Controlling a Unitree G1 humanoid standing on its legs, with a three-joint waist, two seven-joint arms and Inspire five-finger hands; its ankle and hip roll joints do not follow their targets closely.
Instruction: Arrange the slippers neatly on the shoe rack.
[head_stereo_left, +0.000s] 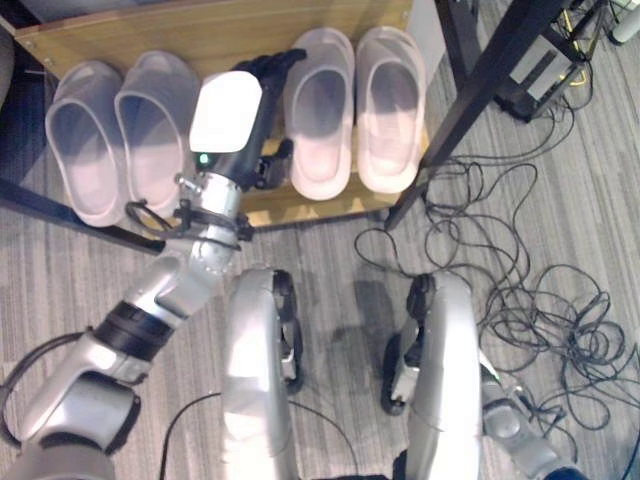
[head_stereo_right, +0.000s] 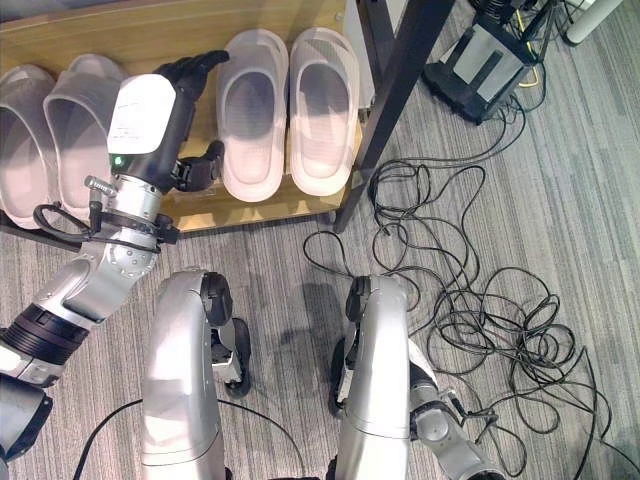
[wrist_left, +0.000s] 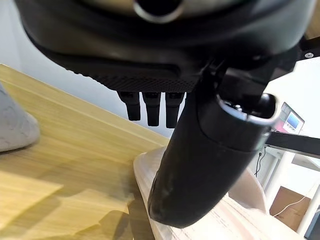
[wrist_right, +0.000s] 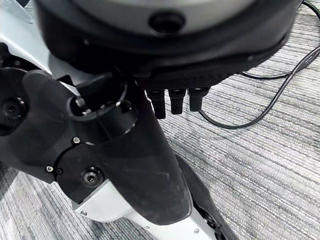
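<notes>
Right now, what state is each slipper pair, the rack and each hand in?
Grey slipper pair: soles down, side by side on the shelf's left part.
Pale pink slipper pair: soles down, side by side, right of the left hand.
Wooden shoe rack shelf: holds both pairs.
Left hand: open, over the shelf between the pairs.
Right hand: open, hanging over carpet.

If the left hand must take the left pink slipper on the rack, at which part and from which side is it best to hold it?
Probably the outer side edge of the left pink slipper, approached from the robot's left, where the left hand hovers open between the pairs. The slipper lies flat on the shoe rack against its partner, so only that long edge is free.
</notes>
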